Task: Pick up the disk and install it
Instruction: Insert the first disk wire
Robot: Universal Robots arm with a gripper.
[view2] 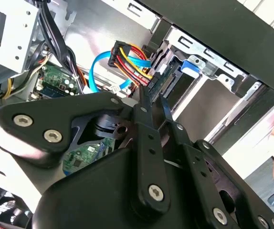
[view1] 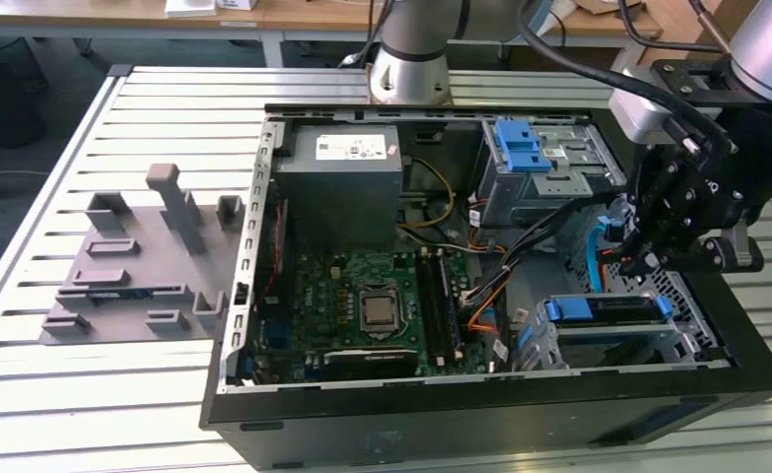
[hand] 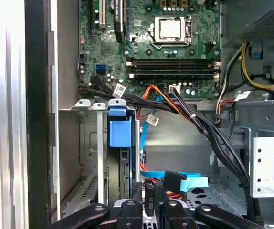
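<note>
The exterior view takes in the whole scene. At its left, a grey slotted fixture plate (view1: 136, 266) lies on the ribbed metal tabletop (view1: 162, 99). In the middle, an open black computer case (view1: 491, 414) lies on its side. Inside it, a grey power-supply box (view1: 339, 187) sits above a green motherboard (view1: 373, 305).

Toward the exterior view's right, the disk (view1: 602, 310) sits in a metal drive cage in the case's near corner, showing a blue plastic strip. The black gripper (view1: 642, 258) hangs over the case just above that cage, pointing down into the open space beside it.

The wrist views show details the exterior view does not. The first wrist view looks along the case floor. Here the disk (hand: 118, 133) stands on edge in its cage, with a blue tab at its end and a dark body below it. The gripper (hand: 149, 200) is just beside the cage, and a flat blue cable (hand: 184, 179) lies close in front of it.

The second wrist view looks past the gripper (view2: 153, 98). Its slim black fingers (view2: 144, 102) are drawn nearly together, with nothing between them. The disk (view2: 168, 78) is just beyond the tips and apart from them, its connector edge facing them. A bundle of red, yellow and blue wires (view2: 127, 55) runs toward that edge.
</note>
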